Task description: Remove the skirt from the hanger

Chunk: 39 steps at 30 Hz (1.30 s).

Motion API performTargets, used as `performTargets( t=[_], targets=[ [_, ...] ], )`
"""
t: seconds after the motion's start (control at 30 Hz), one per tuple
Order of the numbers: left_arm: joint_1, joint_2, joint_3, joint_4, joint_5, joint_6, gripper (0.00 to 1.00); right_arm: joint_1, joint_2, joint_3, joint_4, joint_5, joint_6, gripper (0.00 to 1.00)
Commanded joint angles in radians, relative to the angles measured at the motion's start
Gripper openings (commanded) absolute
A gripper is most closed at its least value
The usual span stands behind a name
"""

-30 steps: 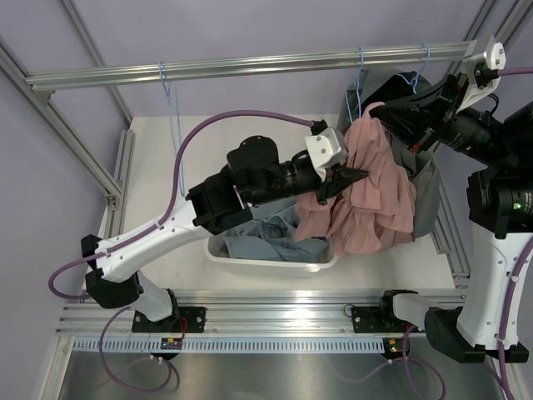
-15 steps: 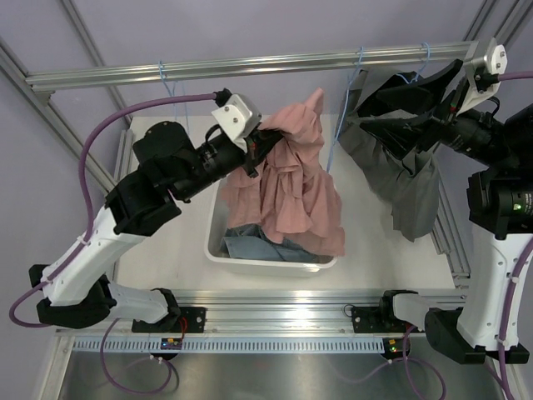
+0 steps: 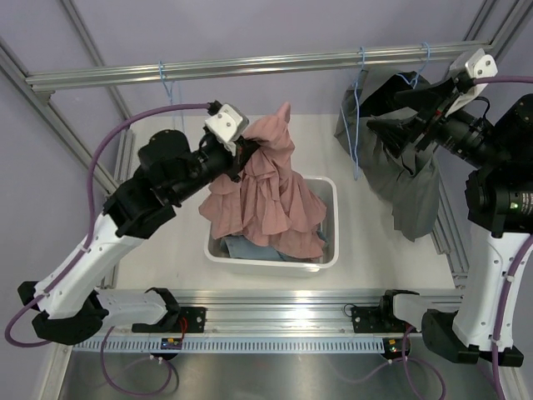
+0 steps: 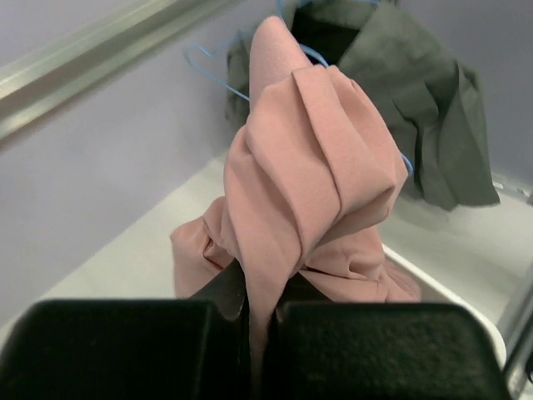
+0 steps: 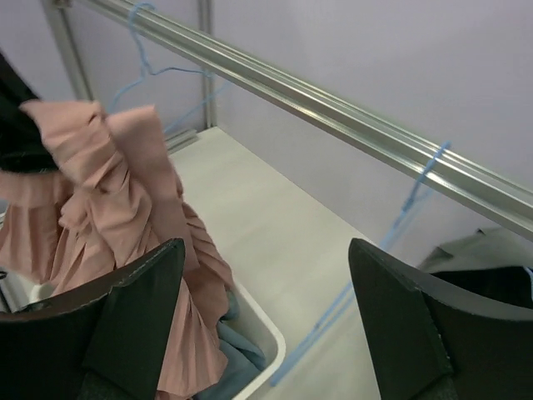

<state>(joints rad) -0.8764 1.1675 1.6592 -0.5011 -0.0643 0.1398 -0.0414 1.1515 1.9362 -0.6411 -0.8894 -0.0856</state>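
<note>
The pink pleated skirt (image 3: 271, 196) hangs bunched from my left gripper (image 3: 241, 154), which is shut on its top edge; the lower folds drape into the white bin (image 3: 336, 225). In the left wrist view the skirt (image 4: 316, 167) rises from between my closed left gripper (image 4: 258, 333). The thin blue hanger (image 3: 359, 117) dangles bare from the rail, apart from the skirt. My right gripper (image 3: 391, 112) stands open beside that hanger, nothing between its fingers. In the right wrist view the right gripper (image 5: 266, 283) is spread wide, with the skirt (image 5: 117, 183) at the left and the hanger (image 5: 400, 217) at the right.
A grey garment (image 3: 408, 183) hangs from another blue hanger at the right end of the metal rail (image 3: 250, 67). A further bare blue hanger (image 3: 171, 92) hangs at the rail's left. Blue-grey clothes (image 3: 241, 247) lie in the bin.
My left gripper pulled the skirt leftward off the hanger and now holds it over the bin. My right gripper opened and let go near the hanger.
</note>
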Motion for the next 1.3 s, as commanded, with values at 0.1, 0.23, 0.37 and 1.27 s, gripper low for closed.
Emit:
performTargets(
  t=[0.1,0.23,0.37,1.27],
  targets=[
    [0.010,-0.009,-0.271,0.179,0.121,-0.175,0.00,-0.095,0.079,0.087,-0.118,0.208,-0.002,0.89],
    [0.008,-0.032,-0.430,0.257,0.116,-0.246,0.00,-0.170,0.172,0.200,-0.228,0.287,0.044,0.88],
    [0.008,-0.052,-0.571,0.297,0.100,-0.285,0.01,-0.242,0.270,0.285,-0.262,0.296,0.061,0.87],
    [0.005,-0.055,-0.454,0.217,0.116,-0.402,0.99,-0.250,0.622,0.276,-0.131,0.168,-0.319,0.61]
  ],
)
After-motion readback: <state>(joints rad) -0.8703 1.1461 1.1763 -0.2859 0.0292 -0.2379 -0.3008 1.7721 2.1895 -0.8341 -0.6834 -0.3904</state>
